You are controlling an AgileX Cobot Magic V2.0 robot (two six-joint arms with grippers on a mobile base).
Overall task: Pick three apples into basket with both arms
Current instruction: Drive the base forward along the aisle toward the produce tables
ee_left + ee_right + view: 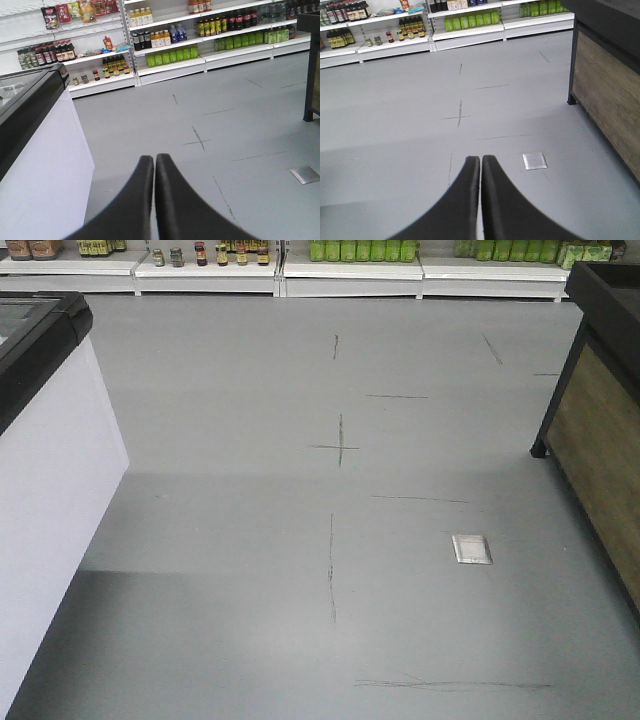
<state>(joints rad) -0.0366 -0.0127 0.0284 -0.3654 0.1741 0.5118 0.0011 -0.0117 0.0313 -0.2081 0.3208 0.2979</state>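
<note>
Left pincer point(154, 159), right pincer point(480, 160): smooth black, tapered, pressed together.

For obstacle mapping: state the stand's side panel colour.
The side panel is brown wood grain, clearest in the right wrist view.

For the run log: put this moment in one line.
left gripper shut, empty | right gripper shut, empty | apples, basket: not in view | scene: grey floor, stocked shelves

Labels on shelf bottles point(172, 55) and hanging packets point(51, 17) too small, nothing legible
</note>
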